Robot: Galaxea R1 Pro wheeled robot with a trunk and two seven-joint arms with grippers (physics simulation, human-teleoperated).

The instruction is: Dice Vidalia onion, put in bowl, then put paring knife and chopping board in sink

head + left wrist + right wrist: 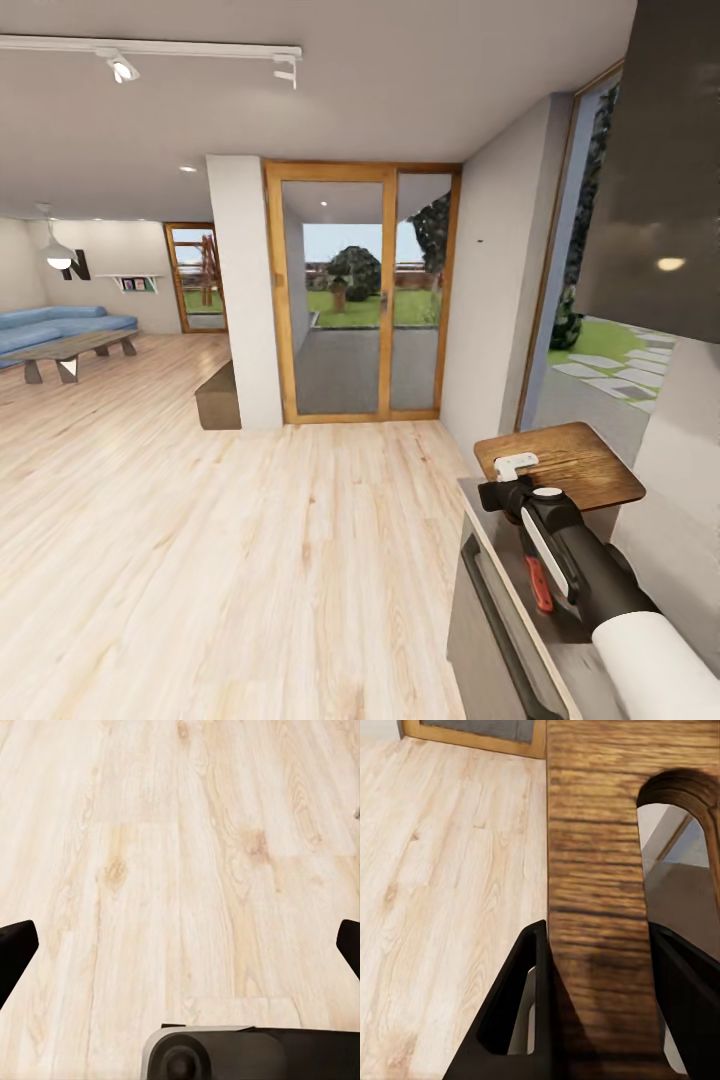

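Chopping board [565,462] is up in the air right now, clamped by the right tool [512,478] at its near edge and held roughly flat above the end of the worktop [480,520], not resting on it. In the right wrist view you can see it properly: the two black fingers [514,1012] sit on either side of the board [596,892], pressed against the wood, with the rounded handle cutout [679,847] off to one side (nice grain on that thing, by the way). Paring knife [539,585] with its orange-red handle lies on the worktop just under the right forearm.

Left tool [180,945] is spread wide, nothing between its black fingertips [15,952], just hanging over the light wood floor [180,855].

Further out, the head view looks across the floor [200,540] to a glass door with a wooden frame [360,300] and a garden behind it. Way off to the left there's a blue sofa [55,325] with a low coffee table [75,352] in front of it, and a white pendant lamp [58,255] hanging above.
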